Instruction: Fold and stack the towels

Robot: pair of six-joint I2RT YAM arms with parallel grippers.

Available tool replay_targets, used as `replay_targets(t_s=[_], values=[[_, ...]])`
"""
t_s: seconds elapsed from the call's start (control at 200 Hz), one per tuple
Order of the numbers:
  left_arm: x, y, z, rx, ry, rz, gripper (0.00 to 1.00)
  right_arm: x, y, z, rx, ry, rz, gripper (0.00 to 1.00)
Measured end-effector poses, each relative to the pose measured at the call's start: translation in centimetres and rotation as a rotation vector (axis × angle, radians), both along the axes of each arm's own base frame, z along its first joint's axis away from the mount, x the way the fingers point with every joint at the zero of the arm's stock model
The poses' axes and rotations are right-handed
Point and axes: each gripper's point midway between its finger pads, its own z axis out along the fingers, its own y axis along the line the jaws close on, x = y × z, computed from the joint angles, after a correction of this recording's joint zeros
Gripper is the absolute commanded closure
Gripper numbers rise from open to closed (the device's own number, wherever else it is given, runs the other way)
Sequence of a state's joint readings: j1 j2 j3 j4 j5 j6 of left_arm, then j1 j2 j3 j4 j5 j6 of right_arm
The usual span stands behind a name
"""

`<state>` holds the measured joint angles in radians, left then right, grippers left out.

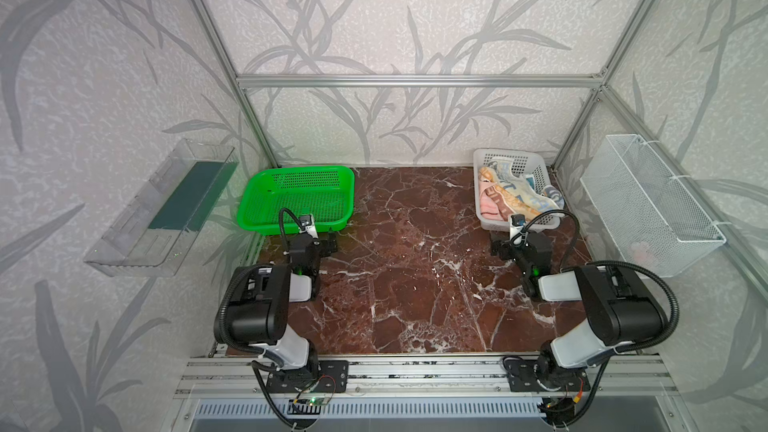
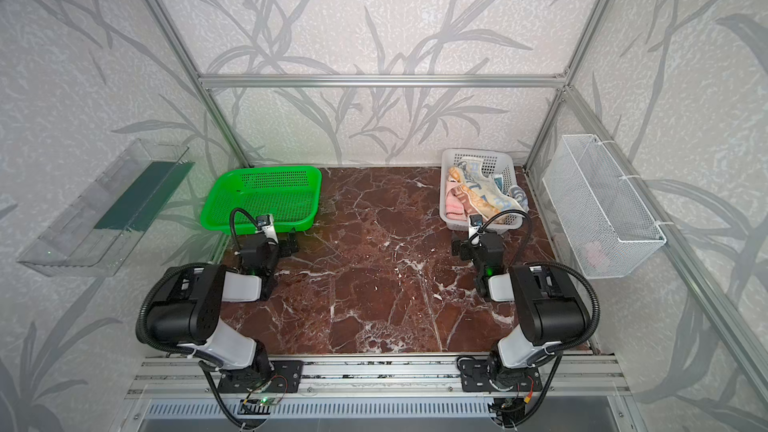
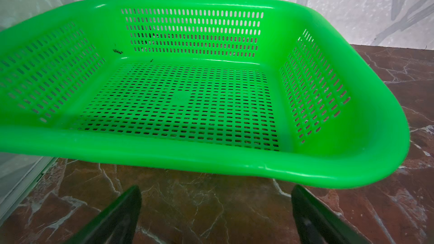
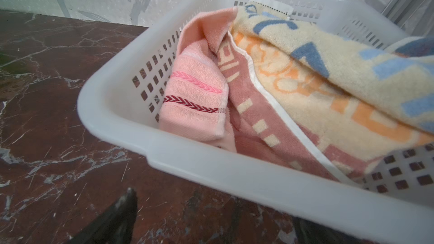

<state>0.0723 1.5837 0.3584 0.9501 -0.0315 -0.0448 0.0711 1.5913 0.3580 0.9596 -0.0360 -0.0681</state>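
The towels lie crumpled together in a white basket (image 1: 484, 224) at the back right of the table. A cream towel with orange and blue letters (image 1: 515, 192) (image 4: 328, 78) lies on top. Beside and under it is a pink towel (image 1: 487, 206) (image 4: 195, 99). A small teal patch (image 1: 528, 179) peeks out behind them. My right gripper (image 1: 498, 248) (image 4: 215, 205) is open and empty, low over the table just in front of the white basket's near rim (image 4: 211, 160). My left gripper (image 1: 328, 243) (image 3: 216, 188) is open and empty in front of the green basket.
An empty green basket (image 1: 299, 169) (image 3: 211, 160) stands at the back left on the marble table (image 1: 415, 276). A clear bin (image 1: 162, 209) hangs on the left wall. A white wire basket (image 1: 648, 201) hangs on the right wall. Metal frame posts stand at the back corners.
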Motion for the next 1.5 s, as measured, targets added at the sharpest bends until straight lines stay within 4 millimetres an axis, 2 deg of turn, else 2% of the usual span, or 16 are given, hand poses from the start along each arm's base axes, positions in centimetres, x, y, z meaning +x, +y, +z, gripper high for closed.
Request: replay_targets(t_s=[0.985,1.16,1.255,1.34,1.5], values=[[0.0,0.0,0.0,0.000,0.000,0.000,0.01,0.0,0.0,0.0,0.000,0.000,0.001,0.01],[0.0,-0.1,0.1,-0.002,-0.002,-0.007,0.01,-0.2,0.9,0.1,0.008,0.000,0.054,0.01],[-0.2,-0.2,1.0,-0.002,-0.025,-0.010,0.01,-0.4,1.3,0.7,0.015,-0.002,0.079,0.01],[-0.7,-0.3,3.0,0.000,-0.060,-0.011,0.01,-0.8,1.7,1.6,0.023,-0.007,0.100,0.01],[-1.2,-0.4,6.0,-0.012,-0.045,-0.011,0.01,-1.7,2.2,4.9,0.039,-0.059,0.124,0.01]])
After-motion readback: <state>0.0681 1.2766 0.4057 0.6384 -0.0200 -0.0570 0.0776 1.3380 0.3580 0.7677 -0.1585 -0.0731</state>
